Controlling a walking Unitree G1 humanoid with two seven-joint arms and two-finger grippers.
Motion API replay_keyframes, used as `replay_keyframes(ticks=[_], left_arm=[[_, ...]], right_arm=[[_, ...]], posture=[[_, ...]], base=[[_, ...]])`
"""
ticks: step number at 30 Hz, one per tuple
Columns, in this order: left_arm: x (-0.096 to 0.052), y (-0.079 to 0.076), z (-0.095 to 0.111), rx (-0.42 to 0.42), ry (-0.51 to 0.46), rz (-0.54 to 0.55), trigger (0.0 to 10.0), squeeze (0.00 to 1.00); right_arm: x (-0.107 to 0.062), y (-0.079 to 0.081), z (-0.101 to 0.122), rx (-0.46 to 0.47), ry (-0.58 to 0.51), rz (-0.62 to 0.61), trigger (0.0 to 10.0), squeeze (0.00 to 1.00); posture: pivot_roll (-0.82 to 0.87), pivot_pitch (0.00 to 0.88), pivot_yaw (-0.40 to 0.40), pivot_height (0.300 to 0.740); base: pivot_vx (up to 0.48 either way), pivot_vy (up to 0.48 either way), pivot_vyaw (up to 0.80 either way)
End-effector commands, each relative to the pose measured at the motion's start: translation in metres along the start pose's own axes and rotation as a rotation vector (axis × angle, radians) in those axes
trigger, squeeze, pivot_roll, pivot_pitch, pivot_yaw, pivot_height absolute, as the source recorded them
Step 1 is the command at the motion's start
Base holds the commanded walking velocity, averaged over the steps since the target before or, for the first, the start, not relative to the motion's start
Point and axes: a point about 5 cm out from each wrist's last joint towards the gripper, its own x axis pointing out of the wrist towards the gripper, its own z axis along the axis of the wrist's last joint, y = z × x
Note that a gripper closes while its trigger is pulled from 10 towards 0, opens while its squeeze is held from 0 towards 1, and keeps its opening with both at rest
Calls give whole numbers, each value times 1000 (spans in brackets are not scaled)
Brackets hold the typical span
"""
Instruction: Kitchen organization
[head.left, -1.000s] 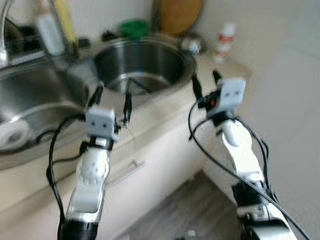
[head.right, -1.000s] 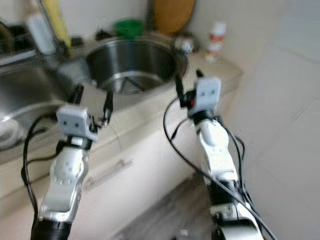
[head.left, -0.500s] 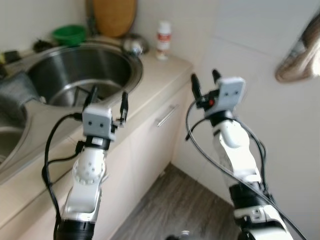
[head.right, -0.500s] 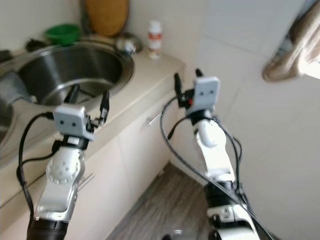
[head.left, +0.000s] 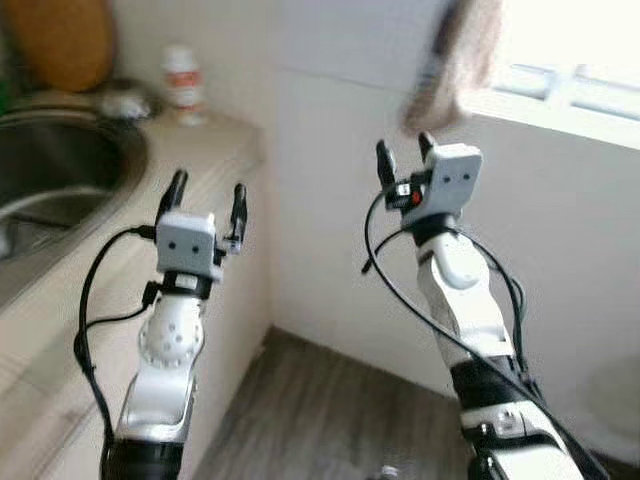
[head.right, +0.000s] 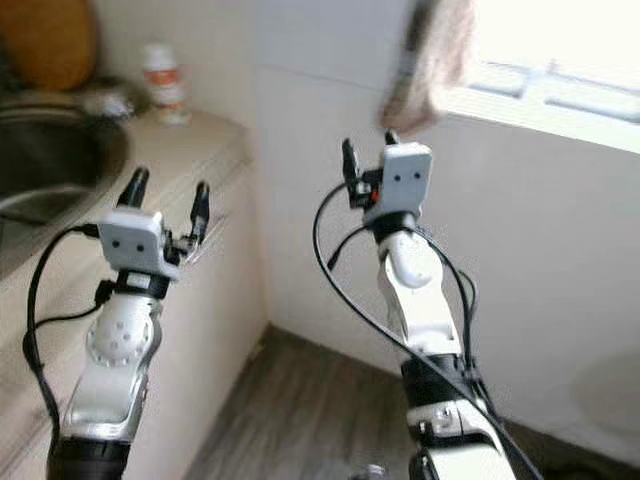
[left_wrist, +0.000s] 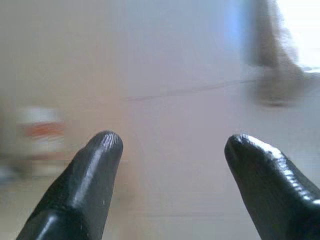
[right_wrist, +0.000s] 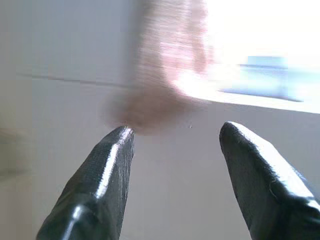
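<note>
Both arms are raised in front of me, holding nothing. My left gripper (head.left: 207, 190) is open above the end of the beige counter (head.left: 215, 140), its black fingers (left_wrist: 97, 165) spread apart. My right gripper (head.left: 402, 153) is open too, held up before the white tiled wall (head.left: 320, 200). Its fingertips (right_wrist: 117, 150) point toward a brownish cloth (head.left: 455, 50) that hangs by the bright window (head.left: 570, 60). A small white bottle with a red label (head.left: 181, 83) stands at the back of the counter.
The steel sink (head.left: 55, 175) lies at the left, with a wooden board (head.left: 60, 40) leaning behind it. White cabinet fronts (head.left: 235, 290) drop from the counter to a grey wood floor (head.left: 330, 410). The view is blurred.
The whole picture has swung to the right: the sink has slid off to the left, and the wall, cloth and window have come into view. Both grippers stay open and raised.
</note>
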Motion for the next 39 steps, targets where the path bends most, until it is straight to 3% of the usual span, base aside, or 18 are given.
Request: replay_keyframes(ticks=[1, 14, 18, 27, 34, 39], left_arm=[[0, 5, 1, 14, 1, 6, 10000, 0], [0, 5, 0, 13, 2, 5, 10000, 0], [0, 5, 0, 14, 4, 4, 10000, 0], [0, 4, -2, 5, 21, 5, 10000, 0], [-1, 6, -6, -18, 44, 19, 10000, 0], [0, 6, -9, -37, 66, 21, 10000, 0]], right_arm=[[1, 4, 0, -32, 8, -1, 10000, 0], [1, 1, -4, -18, 31, -32, 10000, 0], [1, 0, -5, 3, 39, -43, 10000, 0], [2, -2, -7, -43, 56, -60, 10000, 0], [2, -8, -12, -21, 94, -105, 10000, 0], [1, -16, -19, 21, 140, -165, 10000, 0]], posture=[[-4, 0, -24, 740], [-4, 0, -24, 740], [-4, 0, -24, 740], [-5, 0, -24, 740], [-4, 0, -24, 740], [-4, 0, -23, 740]], base=[[0, -472, 0], [0, -473, 0], [0, -381, -800], [0, 0, -89], [0, 0, 0], [0, 288, -800]])
